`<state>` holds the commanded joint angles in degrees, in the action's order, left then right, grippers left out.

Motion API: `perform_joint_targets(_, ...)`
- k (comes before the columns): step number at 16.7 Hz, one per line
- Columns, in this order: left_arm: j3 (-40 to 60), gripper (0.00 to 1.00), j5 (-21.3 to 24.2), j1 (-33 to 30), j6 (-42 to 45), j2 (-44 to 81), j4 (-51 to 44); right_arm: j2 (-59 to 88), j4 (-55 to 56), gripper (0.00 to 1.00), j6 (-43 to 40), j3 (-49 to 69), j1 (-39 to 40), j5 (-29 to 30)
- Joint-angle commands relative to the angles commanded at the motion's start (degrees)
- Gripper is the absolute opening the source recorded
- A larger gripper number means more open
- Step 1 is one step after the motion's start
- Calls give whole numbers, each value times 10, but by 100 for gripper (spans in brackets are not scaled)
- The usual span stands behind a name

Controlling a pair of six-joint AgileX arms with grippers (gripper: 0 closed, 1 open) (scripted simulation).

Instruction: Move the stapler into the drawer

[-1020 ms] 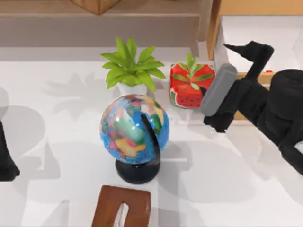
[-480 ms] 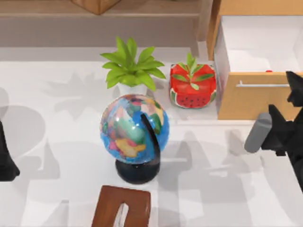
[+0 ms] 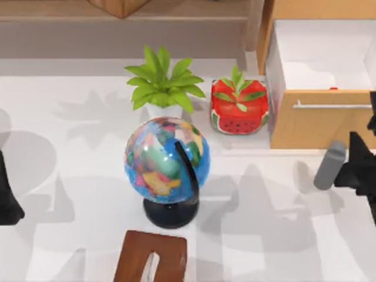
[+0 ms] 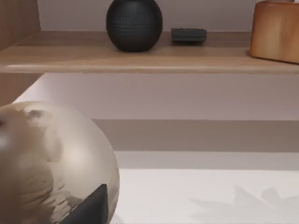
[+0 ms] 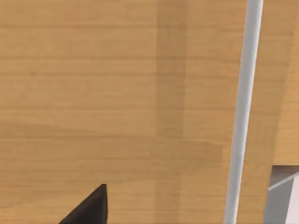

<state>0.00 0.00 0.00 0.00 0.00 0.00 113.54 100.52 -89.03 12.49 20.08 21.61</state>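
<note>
The tan drawer (image 3: 305, 126) stands pulled open at the table's back right, showing its white inside and its silver bar handle (image 3: 329, 106). A thin red sliver of the stapler (image 3: 333, 89) peeks out inside the drawer, just behind its front panel; the rest is hidden. My right gripper (image 3: 371, 120) hangs at the right edge, in front of the drawer, open and holding nothing. In the right wrist view one dark fingertip (image 5: 88, 207) faces the drawer front (image 5: 117, 93) and handle (image 5: 243, 107) up close. My left gripper (image 3: 7, 202) is parked at the left edge, open.
A globe (image 3: 167, 161) on a black base stands mid-table. Behind it are a green plant (image 3: 161, 82) and a red watermelon planter (image 3: 239, 106). A dark brown wooden box (image 3: 151, 255) sits at the front edge. A shelf with a dark round vase (image 4: 134, 23) runs along the back.
My right arm has pulled back from over the drawer toward the right edge and the front. The drawer's inside and front are now uncovered, with the red stapler sliver showing inside.
</note>
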Motion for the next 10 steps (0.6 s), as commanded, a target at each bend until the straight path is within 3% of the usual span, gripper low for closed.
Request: perform_joint_targets(10,0,100,0,0,0,0,0,7,-43,100,-1,52,-24,-21)
